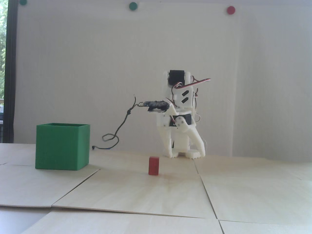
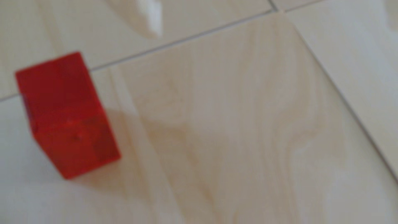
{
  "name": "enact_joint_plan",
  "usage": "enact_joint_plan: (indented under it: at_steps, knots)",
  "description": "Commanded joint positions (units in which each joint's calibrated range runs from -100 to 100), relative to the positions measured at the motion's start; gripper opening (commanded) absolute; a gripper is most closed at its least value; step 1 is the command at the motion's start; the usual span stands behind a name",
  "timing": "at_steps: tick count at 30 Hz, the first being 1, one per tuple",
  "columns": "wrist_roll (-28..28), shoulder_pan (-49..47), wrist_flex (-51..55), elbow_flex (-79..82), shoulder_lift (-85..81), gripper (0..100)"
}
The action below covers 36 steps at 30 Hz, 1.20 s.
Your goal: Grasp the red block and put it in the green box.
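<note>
The red block [image 1: 153, 165] stands upright on the wooden table, just in front of the white arm and slightly to the left of it in the fixed view. The gripper [image 1: 184, 156] points down at the table behind the block, its fingers spread wide and open, holding nothing. In the blurred wrist view the red block [image 2: 66, 116] sits at the left, well outside the gripper [image 2: 273, 19]. One white fingertip [image 2: 151, 21] shows at the top, the other only at the right edge. The green box [image 1: 62, 147] stands far to the left, open at the top.
A dark cable [image 1: 121, 124] hangs from the arm's camera and loops down to the table between box and arm. The table is made of pale wooden panels with seams [image 1: 207, 192]. Green and red dots [image 1: 230, 10] are on the white wall behind.
</note>
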Motion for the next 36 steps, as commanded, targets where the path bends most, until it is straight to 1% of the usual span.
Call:
enact_joint_plan:
  at_steps: [1,8,16,20,27,31,36]
  knots:
    - [-0.5,2.7,1.2,-8.8,-2.1,37]
    - [-4.8,6.3,-2.3,-9.9,-2.1,37]
    - [-6.2,7.1,-2.5,-9.3,-1.9,37]
    - [-8.7,8.4,-6.4,-9.2,-1.9,37]
    - [-9.6,9.7,-7.3,-9.4,-0.4,37]
    - [-9.2,10.4,-6.6,-9.2,2.0,37]
    - [-7.0,11.1,-6.4,-9.5,5.6,37]
